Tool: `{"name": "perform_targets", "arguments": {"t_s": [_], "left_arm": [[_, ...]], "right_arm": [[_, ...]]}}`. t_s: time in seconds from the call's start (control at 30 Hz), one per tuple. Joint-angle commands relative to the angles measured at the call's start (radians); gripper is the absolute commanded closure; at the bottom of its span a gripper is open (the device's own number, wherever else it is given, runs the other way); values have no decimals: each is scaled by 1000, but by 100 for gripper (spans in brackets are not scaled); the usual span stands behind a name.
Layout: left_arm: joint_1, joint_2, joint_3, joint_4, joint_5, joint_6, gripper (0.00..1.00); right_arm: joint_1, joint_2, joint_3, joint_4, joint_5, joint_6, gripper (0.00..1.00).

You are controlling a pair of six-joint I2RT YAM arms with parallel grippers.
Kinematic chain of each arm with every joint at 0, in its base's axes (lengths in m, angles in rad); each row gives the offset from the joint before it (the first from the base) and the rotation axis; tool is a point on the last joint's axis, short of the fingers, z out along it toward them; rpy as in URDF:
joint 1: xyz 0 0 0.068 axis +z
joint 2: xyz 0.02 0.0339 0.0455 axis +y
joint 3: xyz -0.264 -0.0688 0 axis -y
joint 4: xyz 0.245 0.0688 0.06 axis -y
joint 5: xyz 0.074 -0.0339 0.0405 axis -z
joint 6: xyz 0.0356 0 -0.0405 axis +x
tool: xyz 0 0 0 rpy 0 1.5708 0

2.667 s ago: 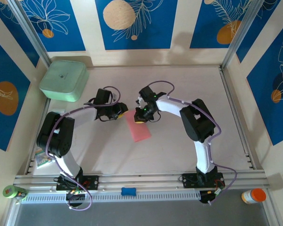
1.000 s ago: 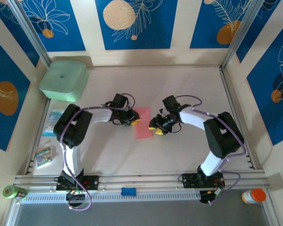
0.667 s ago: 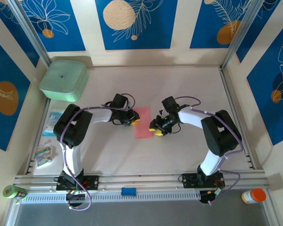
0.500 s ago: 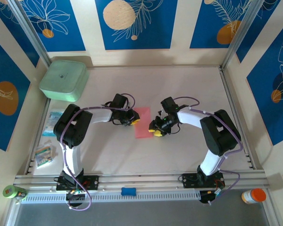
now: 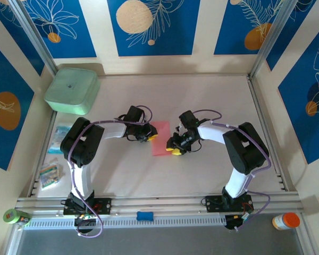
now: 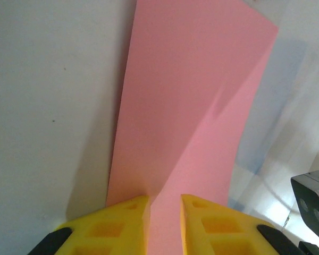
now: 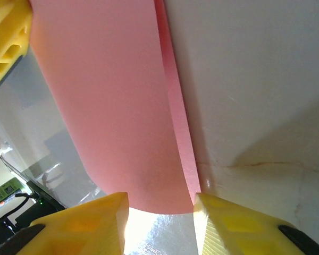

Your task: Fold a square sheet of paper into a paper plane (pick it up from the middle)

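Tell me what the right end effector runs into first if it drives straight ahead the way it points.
The square sheet of paper: its near edge sits between the right end effector fingers. Beyond it, likely the left end effector.

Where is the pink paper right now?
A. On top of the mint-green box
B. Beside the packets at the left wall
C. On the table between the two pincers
C: the pink paper lies on the table, with the left pincer at its left edge and the right pincer at its right edge.
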Motion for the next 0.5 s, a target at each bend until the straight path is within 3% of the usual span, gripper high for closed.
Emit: {"name": "perform_targets", "arguments": {"t_s": [0.0, 0.13, 0.47], "left_arm": [[-4, 23, -22, -27, -13, 5, 77], [-3, 23, -23, -28, -14, 5, 77], [-2, 28, -17, -55, -9, 31, 77]], "right_arm": [[11, 12, 22, -3, -46, -18, 63], [11, 12, 19, 18, -62, -20, 62], [-14, 22, 29, 52, 29, -23, 62]]}}
